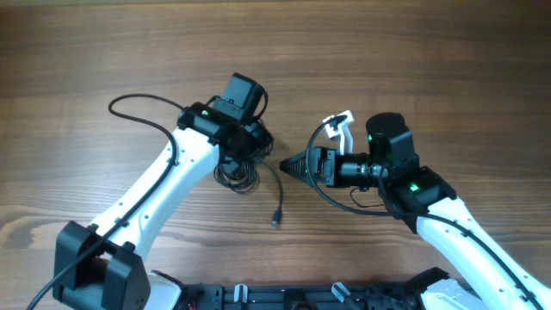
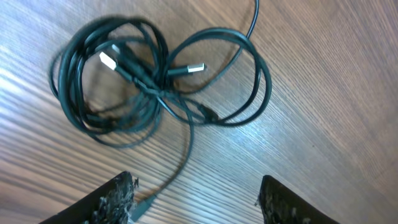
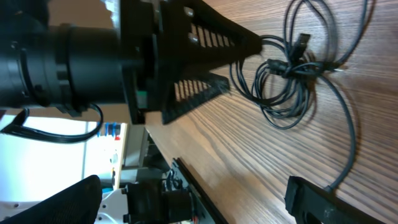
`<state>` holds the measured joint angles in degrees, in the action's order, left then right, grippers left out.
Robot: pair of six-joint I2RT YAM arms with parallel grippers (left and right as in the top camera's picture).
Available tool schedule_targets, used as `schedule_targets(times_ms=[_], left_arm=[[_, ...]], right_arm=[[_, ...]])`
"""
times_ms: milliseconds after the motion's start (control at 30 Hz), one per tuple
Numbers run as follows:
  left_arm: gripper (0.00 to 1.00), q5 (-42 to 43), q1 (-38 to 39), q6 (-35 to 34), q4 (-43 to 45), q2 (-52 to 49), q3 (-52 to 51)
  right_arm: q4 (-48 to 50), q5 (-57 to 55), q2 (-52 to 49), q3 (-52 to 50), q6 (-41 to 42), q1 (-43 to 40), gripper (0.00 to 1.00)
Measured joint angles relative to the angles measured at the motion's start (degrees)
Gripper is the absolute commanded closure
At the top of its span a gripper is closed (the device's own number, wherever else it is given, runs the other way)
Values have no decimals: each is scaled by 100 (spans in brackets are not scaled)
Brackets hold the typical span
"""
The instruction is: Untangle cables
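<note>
The cables lie in one dark tangle of loops on the wooden table, and one strand trails out to a plug. In the left wrist view the tangle shows two silvery plugs. My left gripper hangs open just short of the tangle with nothing held, while a single strand passes by its left finger. Seen in the right wrist view, the left gripper has its jaws apart beside the tangle. My right gripper points left at the tangle from its right side, open and empty.
A thicker black wire loops out from the left arm over the table. The table's front edge and the arm bases lie close behind both arms. One right finger stands over the trailing strand.
</note>
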<state>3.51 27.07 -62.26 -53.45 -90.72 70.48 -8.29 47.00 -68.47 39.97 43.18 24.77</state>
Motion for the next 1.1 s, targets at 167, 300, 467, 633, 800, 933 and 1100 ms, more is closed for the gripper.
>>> schedule_targets(times_ms=[167, 300, 467, 633, 800, 933, 1100], left_arm=[[30, -35, -551, 605, -92, 216, 26], [25, -352, -1163, 859, -522, 396, 105], [17, -564, -1598, 973, -942, 358, 107], [7, -586, -1611, 1040, -866, 317, 7], [5, -601, -1624, 1060, -717, 295, -208], [4, -518, -1768, 1058, -734, 280, -219], [2, -470, -2074, 1060, -848, 275, -232]], right_arm=[[-146, -190, 0, 0, -2, 0, 10], [-201, -378, 0, 0, -105, 50, 10], [-599, -846, -2, 251, -166, 389, 10], [-2968, -2017, -328, 1803, -533, 815, 6], [-3921, -2935, -1182, 3132, -800, 1141, 0], [-2988, -2927, -1777, 3204, -728, 1377, 6], [-2245, -2907, -2476, 3204, -164, 1635, 28]])
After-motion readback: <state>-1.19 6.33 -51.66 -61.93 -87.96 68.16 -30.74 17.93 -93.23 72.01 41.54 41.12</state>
